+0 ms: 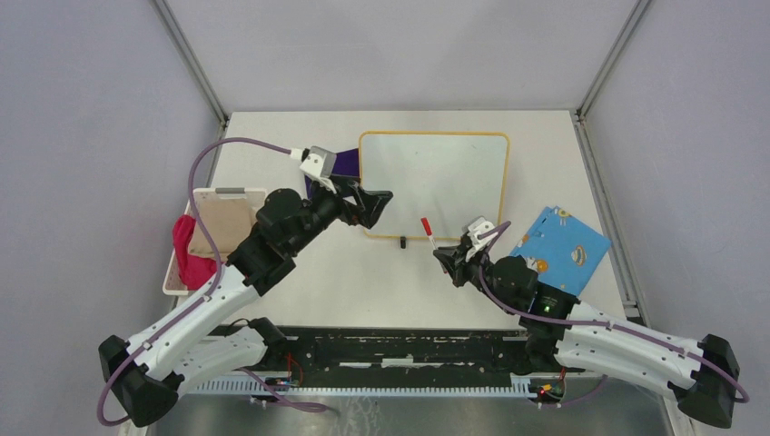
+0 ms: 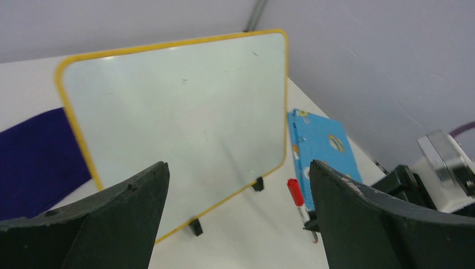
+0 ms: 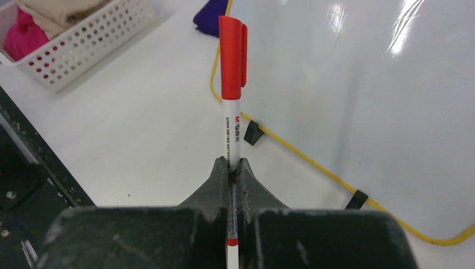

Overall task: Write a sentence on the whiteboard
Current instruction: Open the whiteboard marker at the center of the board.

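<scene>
Whiteboard [image 1: 436, 182] sits at the back centre of the desk [image 1: 300, 282], face blank, so the sentence is not begun. It looks propped up and tipped back on its small black feet [image 1: 402, 242]. The right hand [image 1: 451, 259] is clamped tight on a marker [image 3: 233, 134], just off the board's near edge, gripping low on the barrel with most of the pen sticking out. The red cap [image 3: 232, 56] is still on. The left hand [image 1: 374, 209] hangs wide and holds nothing, by the board's near left corner, beside a purple cloth [image 1: 340, 163].

Main risk: going to the board capped leaves no ink, only a scrape. Pulling the cap needs the left hand lined up squarely; a skewed pinch could twist the pen in the right hand or yank it free. With the grip so far down the barrel, pressing the tip may make the pen pivot or slide between the fingers and give wobbly strokes. The board looks light, so unbraced it may skid or rock under writing pressure, towards the cloth or the blue sheet [image 1: 558, 247]. The basket [image 1: 172, 272] is well apart, no issue.
</scene>
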Motion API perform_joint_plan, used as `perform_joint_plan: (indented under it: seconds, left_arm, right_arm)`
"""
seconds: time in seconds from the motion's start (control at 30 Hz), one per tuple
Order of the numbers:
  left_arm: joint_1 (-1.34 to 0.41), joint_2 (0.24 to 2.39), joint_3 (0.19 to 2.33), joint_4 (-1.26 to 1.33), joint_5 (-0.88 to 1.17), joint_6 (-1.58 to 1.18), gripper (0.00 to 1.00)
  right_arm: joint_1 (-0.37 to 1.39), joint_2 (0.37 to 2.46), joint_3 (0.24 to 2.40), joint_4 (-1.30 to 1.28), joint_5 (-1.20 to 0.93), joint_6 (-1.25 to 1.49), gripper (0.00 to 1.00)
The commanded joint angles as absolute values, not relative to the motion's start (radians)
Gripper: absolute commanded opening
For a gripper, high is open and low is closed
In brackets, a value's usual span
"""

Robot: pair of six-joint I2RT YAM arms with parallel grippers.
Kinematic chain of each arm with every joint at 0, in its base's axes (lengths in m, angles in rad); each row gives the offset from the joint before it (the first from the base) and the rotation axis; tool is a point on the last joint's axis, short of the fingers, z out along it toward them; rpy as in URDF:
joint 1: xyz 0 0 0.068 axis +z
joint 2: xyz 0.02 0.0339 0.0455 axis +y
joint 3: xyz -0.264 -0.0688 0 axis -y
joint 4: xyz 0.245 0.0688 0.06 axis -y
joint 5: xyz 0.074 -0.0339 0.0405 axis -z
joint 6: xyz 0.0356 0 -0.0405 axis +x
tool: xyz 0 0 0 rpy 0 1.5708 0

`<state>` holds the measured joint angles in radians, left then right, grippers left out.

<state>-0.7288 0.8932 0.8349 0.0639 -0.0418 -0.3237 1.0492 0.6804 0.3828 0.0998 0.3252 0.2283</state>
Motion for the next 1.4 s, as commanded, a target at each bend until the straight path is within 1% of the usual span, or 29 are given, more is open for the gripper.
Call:
perform_joint_plan:
  seconds: [0.0,0.17,0.3,0.6,0.77,0.97,1.17,1.23,1.3,1.37]
  left_arm:
    - [-0.733,0.962,0.941,0.146,0.254,-0.447,0.99]
    - [-0.733,1.025,0.942,0.236,0.421,-0.564,0.98]
    - [-0.74,1.093,0.953,0.287,0.527,-0.623,0.93]
    - [-0.772,1.184,1.002,0.262,0.545,-0.609,0.82]
    - [-0.78,1.202,1.009,0.256,0.536,-0.605,0.74]
    - [-0.787,1.218,1.014,0.245,0.534,-0.591,0.62]
    - [-0.796,1.225,1.01,0.239,0.538,-0.575,0.54]
    - [-0.796,1.225,1.008,0.233,0.538,-0.569,0.48]
    - [-0.797,1.223,1.006,0.227,0.537,-0.564,0.38]
    - [-0.798,1.216,1.003,0.225,0.534,-0.558,0.31]
  right_arm:
    - [1.049,0.605,0.361,0.281,0.356,0.207,0.0]
    - [1.049,0.578,0.362,0.354,0.314,0.21,0.0]
    - [1.05,0.586,0.382,0.375,0.283,0.216,0.0]
    - [1.05,0.582,0.398,0.397,0.234,0.221,0.0]
    - [1.049,0.578,0.407,0.382,0.226,0.215,0.0]
    - [1.049,0.577,0.406,0.371,0.229,0.212,0.0]
    - [1.05,0.581,0.413,0.373,0.228,0.212,0.0]
    - [1.05,0.583,0.414,0.373,0.226,0.215,0.0]
    - [1.049,0.584,0.413,0.373,0.225,0.217,0.0]
    - [1.049,0.583,0.413,0.373,0.224,0.215,0.0]
